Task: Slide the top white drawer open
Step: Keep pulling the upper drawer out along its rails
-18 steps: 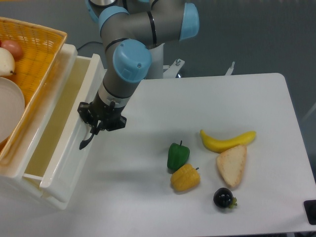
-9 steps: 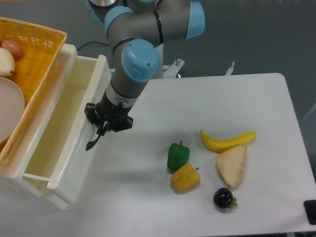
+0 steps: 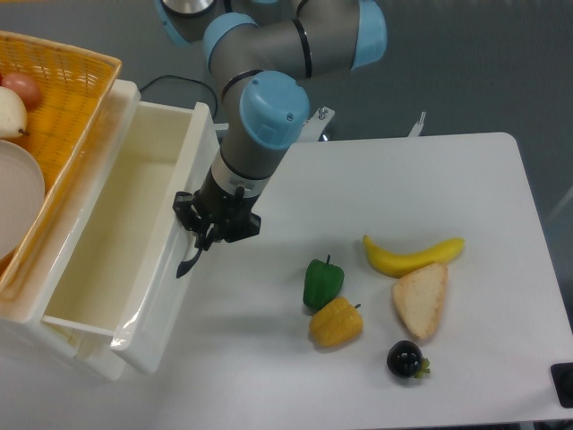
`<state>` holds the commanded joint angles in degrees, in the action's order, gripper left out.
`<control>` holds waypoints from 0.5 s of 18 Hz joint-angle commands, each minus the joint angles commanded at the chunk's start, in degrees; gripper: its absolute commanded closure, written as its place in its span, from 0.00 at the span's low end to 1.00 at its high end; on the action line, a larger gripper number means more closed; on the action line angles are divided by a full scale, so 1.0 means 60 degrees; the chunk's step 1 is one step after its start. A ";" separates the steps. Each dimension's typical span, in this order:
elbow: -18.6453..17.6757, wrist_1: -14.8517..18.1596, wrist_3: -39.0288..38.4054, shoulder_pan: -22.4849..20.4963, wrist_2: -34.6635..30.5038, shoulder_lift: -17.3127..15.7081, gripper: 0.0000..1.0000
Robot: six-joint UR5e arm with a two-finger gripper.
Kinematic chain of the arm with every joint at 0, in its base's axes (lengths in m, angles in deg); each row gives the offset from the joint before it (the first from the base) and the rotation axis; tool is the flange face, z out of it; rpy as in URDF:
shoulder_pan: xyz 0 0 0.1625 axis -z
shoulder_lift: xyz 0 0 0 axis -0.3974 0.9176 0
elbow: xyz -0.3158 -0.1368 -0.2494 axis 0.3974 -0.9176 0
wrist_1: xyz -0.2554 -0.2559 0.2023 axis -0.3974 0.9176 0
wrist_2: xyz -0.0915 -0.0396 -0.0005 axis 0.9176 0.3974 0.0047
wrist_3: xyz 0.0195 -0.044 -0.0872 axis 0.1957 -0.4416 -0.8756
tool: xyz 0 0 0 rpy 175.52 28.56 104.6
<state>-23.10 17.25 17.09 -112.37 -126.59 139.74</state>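
You have the top white drawer (image 3: pixel 107 242) at the left of the frame, pulled well out of its cabinet, so its cream-white inside shows as a long open trough running from the upper middle-left down to the lower left. Its glossy front panel faces right, toward the white bench (image 3: pixel 448 179). The curved black handle (image 3: pixel 190 262) sticks out from that panel about halfway along it.

Your gripper (image 3: pixel 208 235) sits right at the handle, just to the right of the drawer front, with the arm's blue-capped wrist above it toward the upper centre. The dark fingers are closed in around the top of the handle, though you cannot see the contact cleanly from this angle.

An orange wicker basket (image 3: pixel 63 98) rests on top of the cabinet in the upper left corner, holding a white plate and some fruit.

At centre right on the bench lie a green pepper (image 3: pixel 322 283), a yellow pepper (image 3: pixel 336 323) touching it below, a banana (image 3: pixel 412 256), a slice of bread (image 3: pixel 421 300) and a dark round fruit (image 3: pixel 406 359).
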 joint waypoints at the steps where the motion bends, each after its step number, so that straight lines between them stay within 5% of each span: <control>1: 0.0029 -0.0015 0.0000 -0.0015 -0.0029 0.0000 0.84; 9: 0.0029 0.0000 0.0322 -0.0234 -0.0030 0.0059 0.84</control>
<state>-22.93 17.25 19.02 -113.78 -126.77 140.09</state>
